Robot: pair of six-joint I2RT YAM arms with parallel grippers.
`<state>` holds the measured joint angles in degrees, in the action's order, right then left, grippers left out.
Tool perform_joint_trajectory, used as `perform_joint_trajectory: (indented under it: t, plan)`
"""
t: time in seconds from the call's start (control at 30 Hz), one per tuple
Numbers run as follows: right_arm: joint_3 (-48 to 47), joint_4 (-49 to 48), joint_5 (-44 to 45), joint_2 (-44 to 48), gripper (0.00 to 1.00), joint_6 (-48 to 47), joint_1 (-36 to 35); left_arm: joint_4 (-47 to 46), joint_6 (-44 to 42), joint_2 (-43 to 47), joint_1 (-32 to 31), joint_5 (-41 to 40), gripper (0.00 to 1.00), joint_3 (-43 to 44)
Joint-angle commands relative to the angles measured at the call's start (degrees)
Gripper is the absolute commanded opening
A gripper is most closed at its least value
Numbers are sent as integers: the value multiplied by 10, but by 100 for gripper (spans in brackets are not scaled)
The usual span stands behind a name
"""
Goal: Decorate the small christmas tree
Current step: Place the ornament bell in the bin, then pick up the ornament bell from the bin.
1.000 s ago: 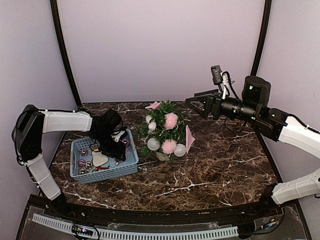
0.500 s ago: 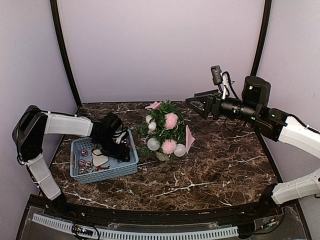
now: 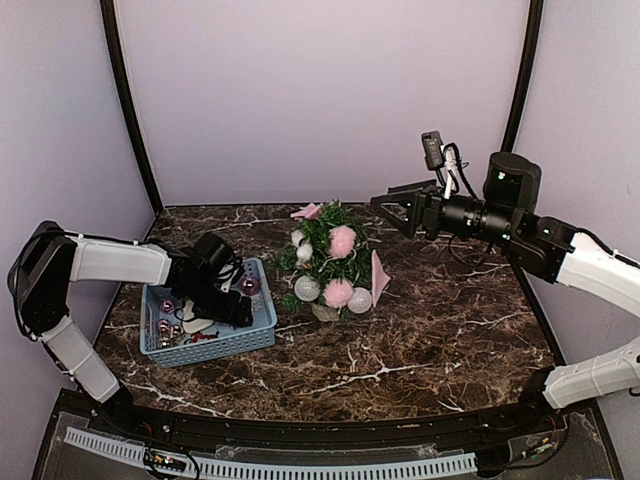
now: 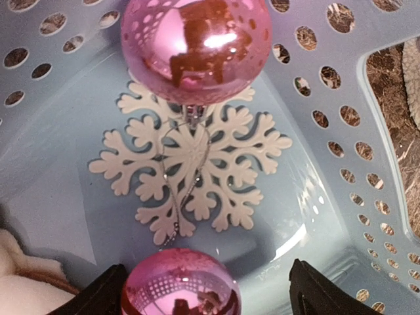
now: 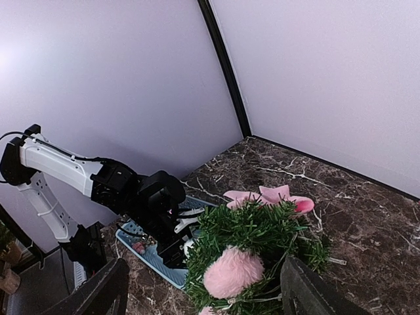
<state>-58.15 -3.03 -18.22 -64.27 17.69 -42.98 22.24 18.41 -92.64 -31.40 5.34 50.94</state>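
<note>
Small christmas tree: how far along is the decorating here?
Done: the small christmas tree carries pink pompoms and silver balls. In hand: nothing; the left gripper hangs open in the basket, the right gripper open and empty. Left: pink baubles and a white snowflake there.

the front half of the dark brown marble worktop [image 3: 400,350] lies bare from its middle to the right edge, open for passage. near the left edge, the pale blue perforated plastic basket [image 3: 215,350] walls in the left gripper [image 3: 232,306], its jaws spread low inside. a shiny pink ball ornament [image 4: 180,285] lies between its fingertips. a second pink ball [image 4: 195,46] and a flat white snowflake ornament [image 4: 190,174] lie just ahead. the small christmas tree [image 3: 322,228] stands mid-worktop, just beside the basket. the right gripper [image 3: 385,210] hangs spread wide in clear air above the tree's right side.
</note>
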Motion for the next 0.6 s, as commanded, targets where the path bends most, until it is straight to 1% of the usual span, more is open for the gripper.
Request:
perform_joint_trajectory:
  t: [0.0, 0.1, 0.2, 0.27, 0.33, 0.4, 0.43, 0.5, 0.57]
  plan:
    - [7, -26, -2, 4, 80, 6, -6, 21, 30, 27, -4, -36, 89, -15]
    - [9, -28, -2, 4, 80, 8, -7, 25, 54, 29, -4, -47, 90, -20]
    - [9, -29, -1, 6, 80, 7, -8, 23, 82, 32, -4, -47, 90, -28]
    - [9, -27, 1, 7, 80, 7, -8, 19, 96, 36, -4, -61, 90, -31]
    - [10, -27, 1, 9, 80, 7, -8, 13, 107, 41, -4, -65, 87, -34]
    - [12, -27, 1, 9, 80, 6, -8, 0, 114, 46, -4, -61, 81, -37]
    - [13, -27, 1, 9, 80, 6, -8, -4, 115, 47, -4, -60, 75, -39]
    - [13, -28, 2, 11, 80, 6, -8, -18, 120, 47, -4, -62, 69, -41]
    - [13, -28, 3, 12, 80, 6, -9, -32, 122, 45, -4, -57, 65, -42]
